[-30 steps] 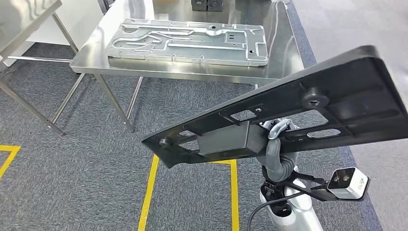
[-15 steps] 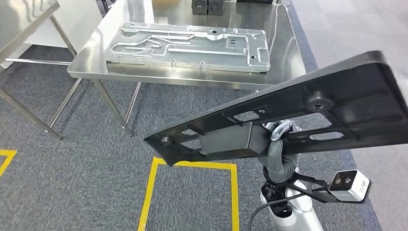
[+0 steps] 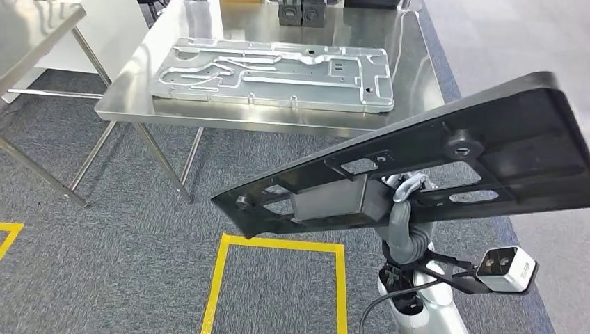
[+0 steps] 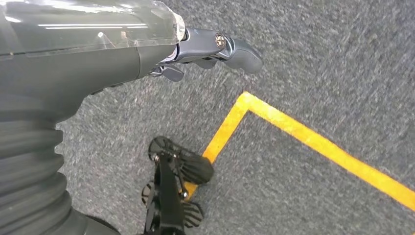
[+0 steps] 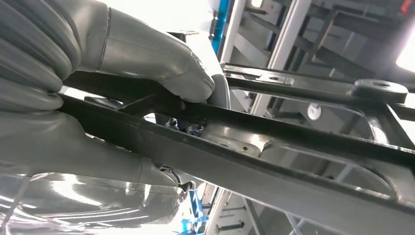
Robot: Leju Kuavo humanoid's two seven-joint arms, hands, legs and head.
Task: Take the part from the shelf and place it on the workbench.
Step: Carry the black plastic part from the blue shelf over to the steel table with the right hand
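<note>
A silver machined plate lies flat beyond yellow floor tape on grey carpet.

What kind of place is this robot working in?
Most likely a factory or workshop floor: a stainless steel workbench holds a machined metal plate, yellow floor tape marks out a zone, and the right hand holds a black part.

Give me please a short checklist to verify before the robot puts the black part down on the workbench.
1. Right hand grips the black part: ok.
2. Part is level: not ok, it is tilted.
3. Part is above the workbench: not ok, mostly above the carpet.
4. Free space on the bench: cannot tell; the silver plate covers much of it.
5. Left hand holds nothing: ok.
</note>
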